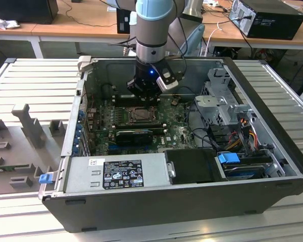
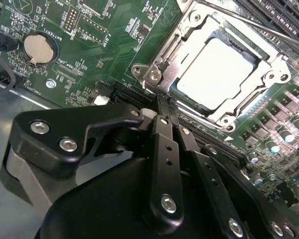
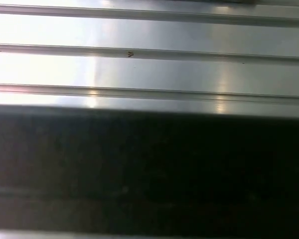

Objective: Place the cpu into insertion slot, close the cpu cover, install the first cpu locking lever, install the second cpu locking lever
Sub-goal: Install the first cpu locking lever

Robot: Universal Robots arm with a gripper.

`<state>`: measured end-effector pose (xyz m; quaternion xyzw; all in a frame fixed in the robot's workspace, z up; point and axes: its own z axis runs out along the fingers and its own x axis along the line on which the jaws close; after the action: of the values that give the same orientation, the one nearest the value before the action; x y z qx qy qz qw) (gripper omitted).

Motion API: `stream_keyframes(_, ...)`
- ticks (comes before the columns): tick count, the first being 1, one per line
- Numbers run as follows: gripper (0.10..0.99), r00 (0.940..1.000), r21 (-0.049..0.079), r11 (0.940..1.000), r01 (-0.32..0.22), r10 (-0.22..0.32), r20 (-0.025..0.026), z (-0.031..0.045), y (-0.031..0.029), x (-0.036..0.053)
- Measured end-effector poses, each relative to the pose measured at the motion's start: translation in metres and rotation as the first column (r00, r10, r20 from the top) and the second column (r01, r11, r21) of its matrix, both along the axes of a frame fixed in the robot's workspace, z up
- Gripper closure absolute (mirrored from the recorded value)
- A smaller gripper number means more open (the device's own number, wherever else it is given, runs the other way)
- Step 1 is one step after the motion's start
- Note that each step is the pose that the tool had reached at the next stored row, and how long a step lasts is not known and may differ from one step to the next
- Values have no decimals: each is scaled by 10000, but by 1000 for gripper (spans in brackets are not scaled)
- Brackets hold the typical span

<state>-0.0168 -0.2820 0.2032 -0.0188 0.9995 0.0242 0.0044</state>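
Claw (image 2: 162,102) fingers pressed together beside the cpu cover (image 2: 187,40) — second wrist view shows the cpu (image 2: 222,72) seated.

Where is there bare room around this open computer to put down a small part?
The ribbed metal table beside the computer case, on the exterior view's left, is bare behind the grey foam tray. Inside the case it is crowded: the gripper hangs by the processor socket, with cables close by.
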Motion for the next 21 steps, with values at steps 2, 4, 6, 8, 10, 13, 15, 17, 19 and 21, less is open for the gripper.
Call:
stream_keyframes(2,980,10000,-4,10000,0,0,0,-6,0,0)
stream_keyframes(4,980,10000,4,10000,3,-3,-1,-13,-1,-1)
stream_keyframes(6,980,10000,67,10000,2,-2,-1,-16,-1,0)
stream_keyframes(8,980,10000,97,10000,3,-3,-1,-17,0,-1)
stream_keyframes(10,980,10000,100,9999,2,-2,0,-12,0,0)
stream_keyframes(13,980,10000,92,10000,1,-1,-1,57,0,0)
stream_keyframes(15,980,10000,49,10000,2,-2,-1,136,0,0)
stream_keyframes(17,980,10000,-7,10000,1,-1,-1,169,0,0)
stream_keyframes(19,980,10000,-10,10000,2,-2,0,169,-32,0)
stream_keyframes(21,980,10000,-12,10000,2,-2,-1,169,-60,0)
